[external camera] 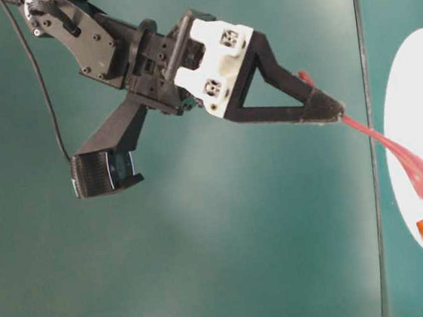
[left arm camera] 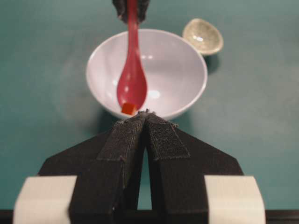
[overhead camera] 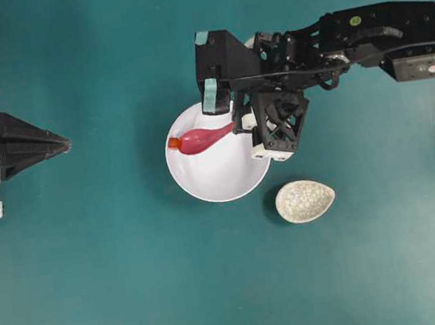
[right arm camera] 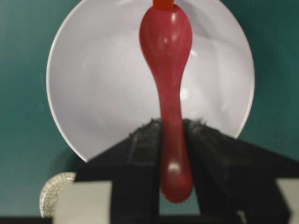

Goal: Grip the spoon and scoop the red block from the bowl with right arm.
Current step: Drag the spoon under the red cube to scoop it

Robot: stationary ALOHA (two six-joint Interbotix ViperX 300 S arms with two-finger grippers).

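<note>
We note the right gripper (right arm camera: 173,140) clamped on the glossy pink soup spoon (right arm camera: 167,70) by its handle; its long axis runs straight ahead across the large white bowl (right arm camera: 93,93), tiny red-orange block (right arm camera: 163,3) touching the scoop's far tip.

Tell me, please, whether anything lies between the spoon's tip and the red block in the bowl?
Nothing visible does. The spoon, held in the right gripper, has its tip right at the red block by the white bowl's wall, with only bare bowl around them.
</note>
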